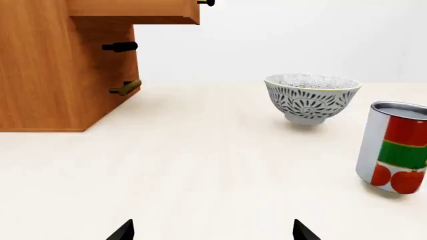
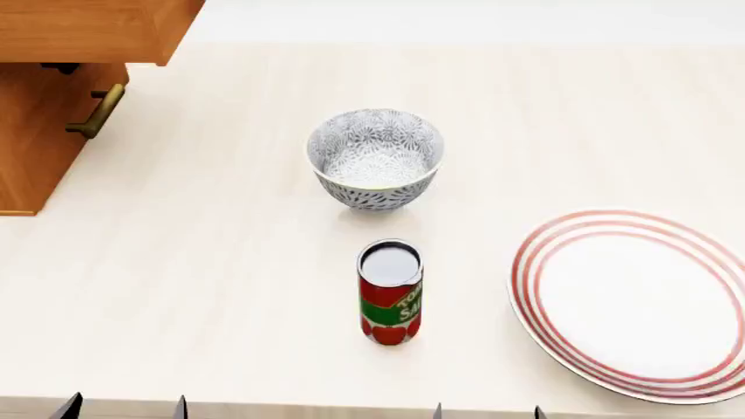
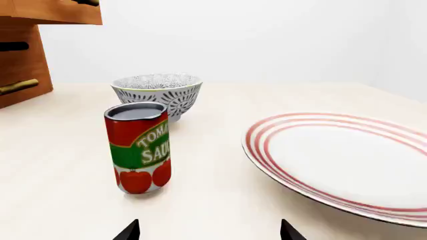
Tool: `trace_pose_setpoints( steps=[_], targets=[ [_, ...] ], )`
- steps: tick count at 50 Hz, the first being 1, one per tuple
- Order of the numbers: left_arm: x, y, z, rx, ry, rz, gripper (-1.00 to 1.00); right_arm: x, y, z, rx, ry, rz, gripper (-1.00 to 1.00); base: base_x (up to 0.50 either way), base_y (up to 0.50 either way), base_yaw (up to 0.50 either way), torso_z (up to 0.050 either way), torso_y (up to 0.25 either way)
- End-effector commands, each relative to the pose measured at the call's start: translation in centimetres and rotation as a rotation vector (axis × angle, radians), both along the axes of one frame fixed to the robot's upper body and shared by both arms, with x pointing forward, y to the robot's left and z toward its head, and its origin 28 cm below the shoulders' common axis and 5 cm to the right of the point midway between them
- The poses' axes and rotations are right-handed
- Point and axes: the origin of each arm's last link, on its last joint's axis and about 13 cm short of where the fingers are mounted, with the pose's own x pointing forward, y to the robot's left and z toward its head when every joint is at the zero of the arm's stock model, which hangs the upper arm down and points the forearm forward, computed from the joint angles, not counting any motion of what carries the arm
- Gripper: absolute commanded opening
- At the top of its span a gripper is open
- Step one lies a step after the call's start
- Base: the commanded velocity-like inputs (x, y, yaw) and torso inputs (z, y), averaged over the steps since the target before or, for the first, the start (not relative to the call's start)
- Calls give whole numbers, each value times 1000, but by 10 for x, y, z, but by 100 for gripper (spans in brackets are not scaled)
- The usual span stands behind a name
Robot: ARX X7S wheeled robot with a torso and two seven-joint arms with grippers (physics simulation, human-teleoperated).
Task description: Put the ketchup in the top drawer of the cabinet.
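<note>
The ketchup can [image 2: 390, 292] stands upright on the pale table, in front of the bowl. It also shows in the left wrist view [image 1: 395, 148] and in the right wrist view [image 3: 138, 147]. The cabinet [image 2: 35, 131] stands at the far left; its top drawer [image 2: 87, 30] is pulled out over the table and also shows in the left wrist view [image 1: 133, 11]. My left gripper [image 2: 125, 408] is open and empty at the table's near edge, left of the can. My right gripper [image 2: 487, 412] is open and empty at the near edge, right of the can.
A patterned grey bowl [image 2: 375, 157] stands behind the can. A white plate with red rings [image 2: 640, 301] lies at the right. The lower drawer's brass handle [image 2: 97, 113] sticks out from the cabinet front.
</note>
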Motion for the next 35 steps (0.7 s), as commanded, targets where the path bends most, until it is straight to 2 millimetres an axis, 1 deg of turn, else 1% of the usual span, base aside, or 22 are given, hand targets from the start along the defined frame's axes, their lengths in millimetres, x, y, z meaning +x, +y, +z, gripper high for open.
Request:
trace_pose_setpoints(
  steps=[1,8,11,15,16,20,25,27,28,29,30,35],
  targets=[
    [1,0,-1,0,0,0,100,1,0,-2,0,0,0,100,0,0,0,0,0],
    [-1,3,17,-26,-40,-4,100,2,-2,22,-38,-52,6,100,0,0,0,0,0],
    [-1,4,24,-27,-58,3,100,3,-4,28,-38,-67,0,100,0,0,0,0,0],
    [0,7,31,1,-72,19,100,2,-6,41,-36,-93,-4,100,0,0,0,0,0],
    [0,7,35,2,-80,22,100,2,-7,46,-17,-102,-3,100,0,0,0,0,0],
    [-1,9,46,5,-100,31,100,2,-8,57,-32,-129,-5,100,0,0,0,0,0],
    [-9,11,66,14,-160,35,100,-1,-6,78,-37,-175,-1,100,0,0,0,0,0],
    [-12,11,74,23,-181,37,100,-4,-6,87,-40,-197,-4,100,0,0,0,0,0],
    [-13,12,79,25,-198,37,100,-7,-7,95,-34,-217,-4,100,0,0,0,0,0],
    [-13,12,80,25,-198,37,100,-7,-7,96,-34,-217,-4,100,0,0,0,0,0],
    [-14,13,86,24,-216,44,100,-9,-7,105,-36,-231,-7,100,0,0,0,0,0],
    [-21,15,106,17,-269,54,100,-17,-8,120,-33,-279,-8,100,0,0,0,0,0]
  ],
)
